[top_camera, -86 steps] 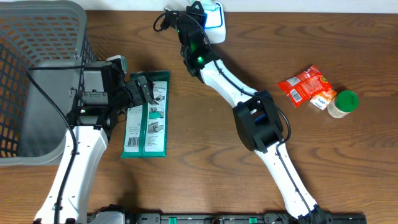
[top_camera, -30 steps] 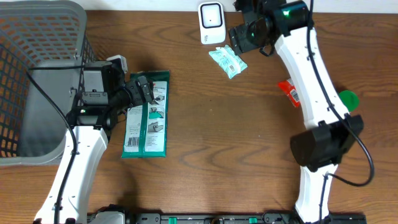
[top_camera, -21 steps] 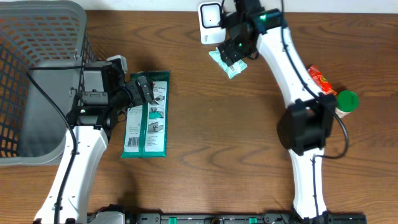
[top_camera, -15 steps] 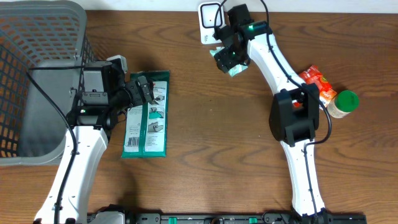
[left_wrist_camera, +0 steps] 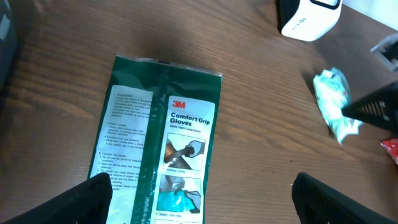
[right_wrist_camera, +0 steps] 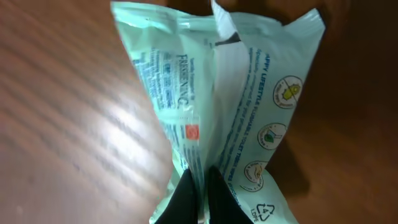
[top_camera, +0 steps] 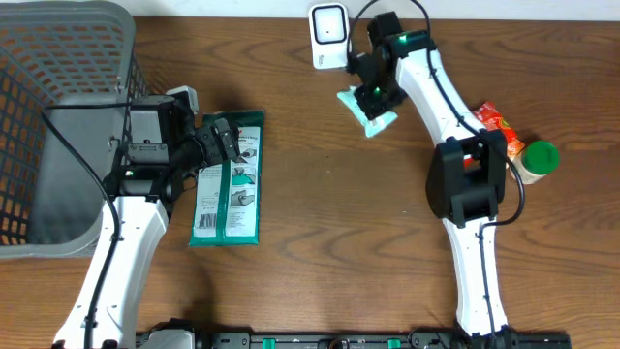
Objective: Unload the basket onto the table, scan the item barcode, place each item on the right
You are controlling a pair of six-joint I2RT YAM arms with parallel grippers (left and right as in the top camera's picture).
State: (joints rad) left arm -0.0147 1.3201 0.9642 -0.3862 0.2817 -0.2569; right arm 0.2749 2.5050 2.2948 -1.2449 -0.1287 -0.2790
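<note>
Overhead, the right gripper (top_camera: pixel 374 92) is pinching the pale green packet (top_camera: pixel 371 114) on the table (top_camera: pixel 320 242) just below the scanner (top_camera: pixel 328 23); left wrist, the left gripper (left_wrist_camera: pixel 205 190) is hanging wide open over the gloves pack (left_wrist_camera: pixel 163 124); right wrist, thin film is bunching between closed fingertips (right_wrist_camera: pixel 185 199), so setting the packet down and opening the gripper is looking wise.
</note>
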